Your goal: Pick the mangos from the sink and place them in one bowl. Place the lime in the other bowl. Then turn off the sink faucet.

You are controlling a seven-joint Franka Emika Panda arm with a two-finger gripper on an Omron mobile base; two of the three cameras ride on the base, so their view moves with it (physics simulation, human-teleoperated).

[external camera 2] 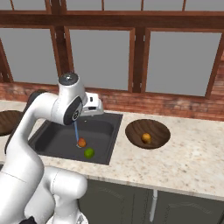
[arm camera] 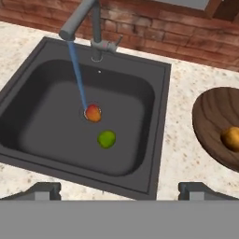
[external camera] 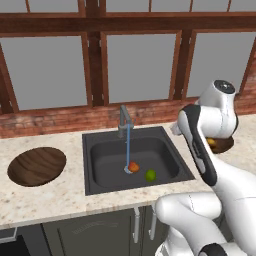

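Speckled stone counter [external camera 2: 183,162] surrounds the sink [arm camera: 56,140], where the orange-red mango [arm camera: 93,113] lies under the faucet's [arm camera: 88,23] running stream with the lime [arm camera: 106,139] just beside it. An orange-yellow mango [external camera 2: 146,138] sits in the right-hand bowl [external camera 2: 135,129]; the left bowl [external camera: 36,166] holds nothing. Above the sink's front edge, the gripper [arm camera: 119,189] hangs with jaws wide, holding nothing.

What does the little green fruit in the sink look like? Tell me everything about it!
The lime is a small, round, bright green fruit with a smooth, slightly shiny skin. It rests on the dark flat floor of the sink, toward the front of the basin. The orange-red mango sits close by, a bit farther back near the drain, and the two fruits do not touch. The blue water stream lands by the mango, not on the lime. Nothing is holding the lime.
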